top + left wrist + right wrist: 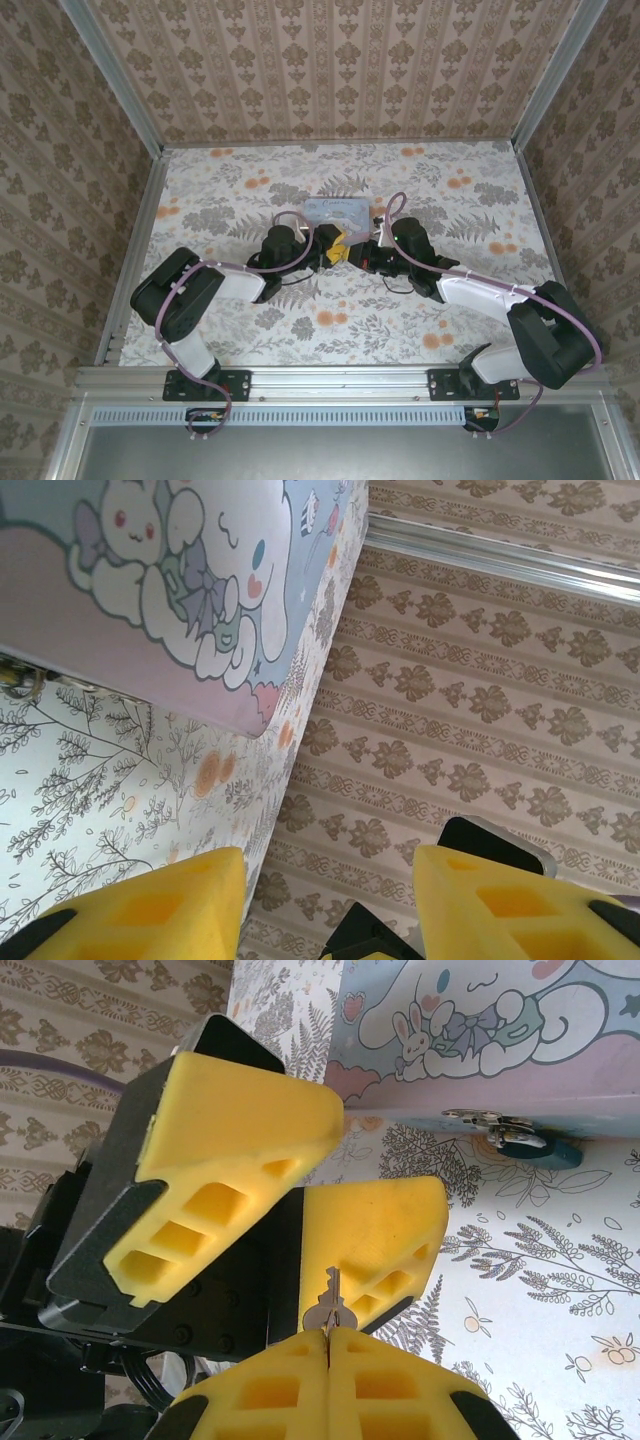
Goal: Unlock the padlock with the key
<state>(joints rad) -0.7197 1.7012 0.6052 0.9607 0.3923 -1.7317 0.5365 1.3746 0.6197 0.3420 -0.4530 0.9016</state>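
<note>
In the right wrist view my right gripper (329, 1332) is shut on the small silver key (331, 1302), and the key's blade sticks up out of the yellow pads. Just beyond the key stands my left gripper (385, 1160), open, with nothing between its yellow fingers (375, 1230). The teal-blue padlock (545, 1150) hangs at the metal clasp of the pastel cartoon tin (480, 1020), lying on the table beside it. From above, the left gripper (333, 250) and the right gripper (362, 252) meet tip to tip just in front of the tin (340, 212). The left wrist view shows my open fingers (150, 910) below the tin (150, 580).
The floral tablecloth (450, 300) covers the table, which is enclosed by patterned walls and metal rails (135, 240). Purple cables loop along both arms near the grippers.
</note>
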